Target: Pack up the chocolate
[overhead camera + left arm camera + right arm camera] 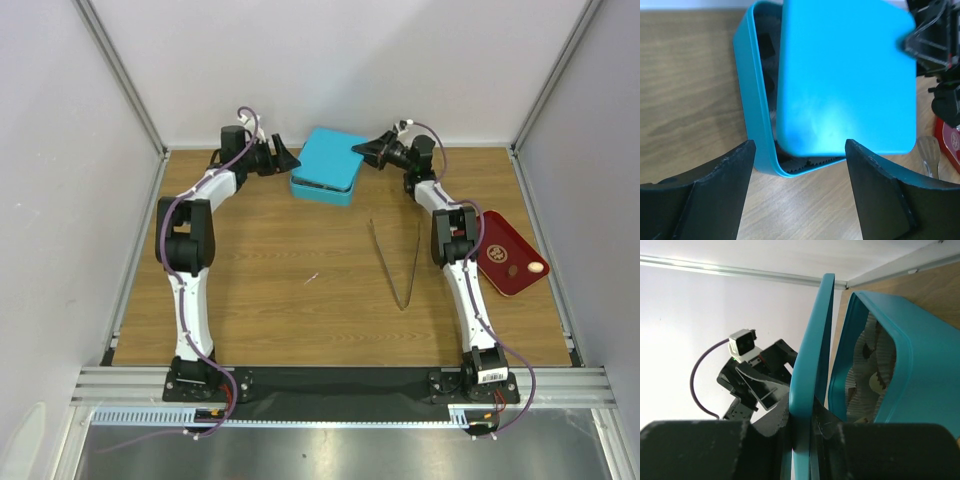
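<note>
Chocolate [537, 267] was found in two places. On the red tray [495, 245], at the right edge of the table [280, 300] beside the right arm, lay one pale oval piece whose long axis appeared to run roughly across the table. One dark speck [512, 268] lay just left of it, too small to confirm as chocolate or to give a heading. Inside the box [318, 190], at the far centre, the right wrist view showed one pale rounded piece [873, 384] among crinkled paper cups [865, 347]; its axis could not be read. The one lid [333, 157] sat skewed over the box, leaving its left side uncovered. The right gripper [363, 150] was clamped on the lid's edge. The left gripper [291, 158] stood just beside the box with fingers apart, holding nothing. One pair of tweezers [386, 265] lay between box and tray, joined end toward the near edge.
</note>
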### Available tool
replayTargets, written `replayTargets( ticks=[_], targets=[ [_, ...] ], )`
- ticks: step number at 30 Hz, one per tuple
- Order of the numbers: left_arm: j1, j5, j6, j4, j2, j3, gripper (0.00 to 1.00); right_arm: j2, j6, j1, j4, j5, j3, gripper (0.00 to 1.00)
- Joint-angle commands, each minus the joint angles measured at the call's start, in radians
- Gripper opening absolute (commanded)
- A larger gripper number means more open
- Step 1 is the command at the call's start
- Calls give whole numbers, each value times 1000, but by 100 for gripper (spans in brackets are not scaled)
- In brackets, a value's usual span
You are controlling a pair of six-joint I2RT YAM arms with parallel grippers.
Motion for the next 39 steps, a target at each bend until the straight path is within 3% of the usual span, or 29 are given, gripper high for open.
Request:
replayTargets(
  ticks=[1,14,25,31,35,39],
  targets=[
    [11,55,-5,71,-60,9,80,1,-23,15,8,-21,28,0],
    [11,55,16,54,-1,37,81,15,-34,35,0,-24,31,0],
    [10,26,-1,16,88,85,74,17,-77,20,-75,-24,26,1],
    [5,20,4,-41,127,140,72,17,-105,17,-112,-21,34,17],
    [4,6,6,-56,134,154,72,14,-114,7,-126,-12,34,36],
    [4,5,6,-59,138,157,72,1,-135,-2,-141,2,29,42]
  ],
)
